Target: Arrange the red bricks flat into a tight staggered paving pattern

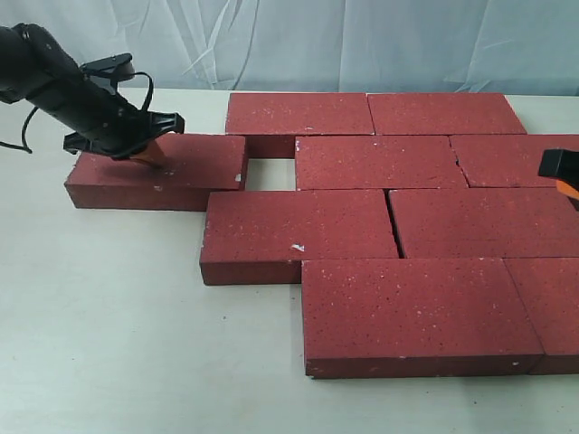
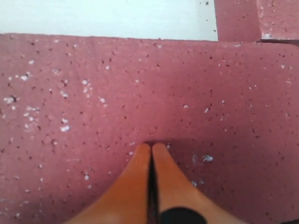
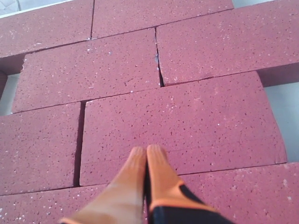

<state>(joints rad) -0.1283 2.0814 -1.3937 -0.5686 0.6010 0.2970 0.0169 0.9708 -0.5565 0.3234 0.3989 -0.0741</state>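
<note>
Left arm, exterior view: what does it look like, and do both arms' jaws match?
The left arm is black and chunky, with thin black cables looping off it. Its jaws are orange, tapering to narrow tips, black at the base. The right arm shows only a black block with orange below; its jaws look the same.

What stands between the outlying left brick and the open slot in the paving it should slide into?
Nothing visible does: the slot shows only bare table. The left pincer, shut, rests on the outlying brick.

Seemingly a lab test setup: plain white tabletop (image 1: 109,316) before a pale blue curtain (image 1: 271,36).
</note>
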